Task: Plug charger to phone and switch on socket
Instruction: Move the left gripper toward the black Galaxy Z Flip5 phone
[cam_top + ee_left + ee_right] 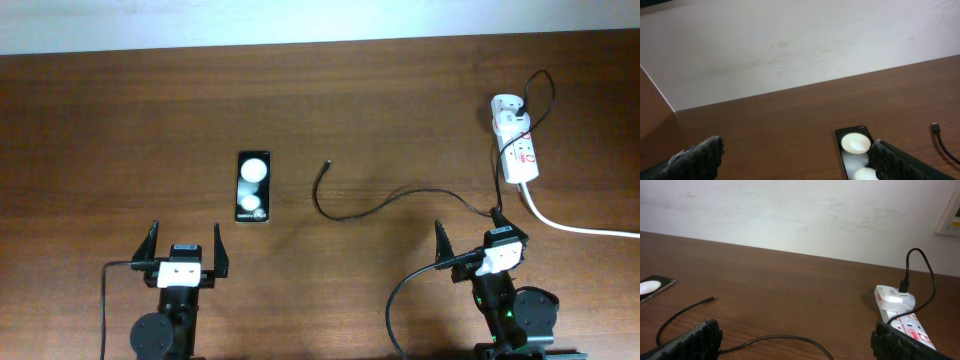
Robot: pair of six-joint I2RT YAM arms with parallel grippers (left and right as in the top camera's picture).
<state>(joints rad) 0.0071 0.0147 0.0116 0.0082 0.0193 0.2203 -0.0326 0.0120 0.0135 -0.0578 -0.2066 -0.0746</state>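
Observation:
The black phone (pixel 253 187) lies flat on the table left of centre, its screen showing two white spots; it also shows in the left wrist view (pixel 855 150) and at the left edge of the right wrist view (pixel 652 286). The thin black charger cable (pixel 375 208) curves from its loose plug tip (pixel 328 163) across the table to the white adapter (pixel 507 106) in the white socket strip (pixel 520 150). The cable (pixel 775 340) and strip (pixel 907 325) show in the right wrist view. My left gripper (pixel 184 246) is open and empty, near the phone's near end. My right gripper (pixel 468 238) is open and empty over the cable.
A thick white cord (pixel 575 226) runs from the strip off the right edge. The table's far edge meets a pale wall (pixel 790 50). A robot cable (pixel 410 290) loops beside the right arm's base.

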